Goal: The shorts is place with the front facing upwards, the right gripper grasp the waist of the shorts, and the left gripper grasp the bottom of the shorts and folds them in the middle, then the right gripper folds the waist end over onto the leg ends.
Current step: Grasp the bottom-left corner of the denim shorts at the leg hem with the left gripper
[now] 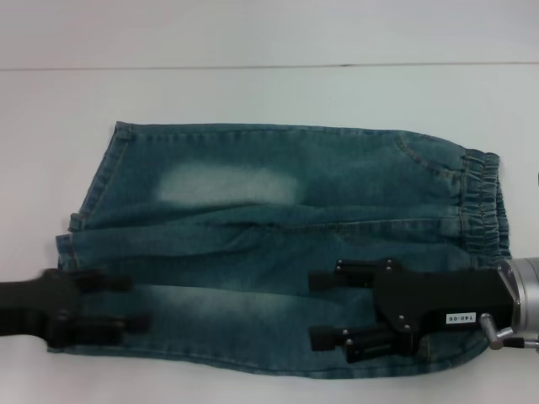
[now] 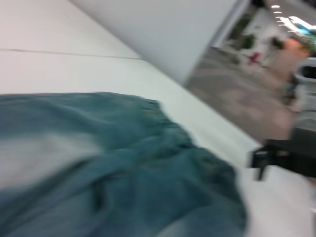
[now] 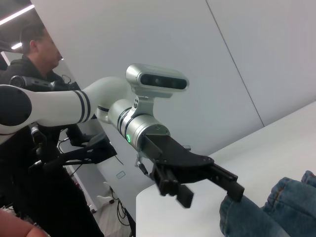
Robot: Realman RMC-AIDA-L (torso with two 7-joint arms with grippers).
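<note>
One shorts point(image 1: 278, 244) flat on table point(image 1: 253, 93); 2 grippers, left point(image 1: 126, 303) & right point(image 1: 324, 309), jaws apart, holding nothing.

head: overhead, down | wrists: low, near | shared: shorts point(image 1: 286, 244)

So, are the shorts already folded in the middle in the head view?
No, the shorts lie flat and spread out on the table, with both legs side by side and the open right gripper over them.

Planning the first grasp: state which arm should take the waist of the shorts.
Right. The right gripper, jaws open, hovers over the faded blue denim shorts beside their elastic waistband; the left gripper sits over the leg hems.
</note>
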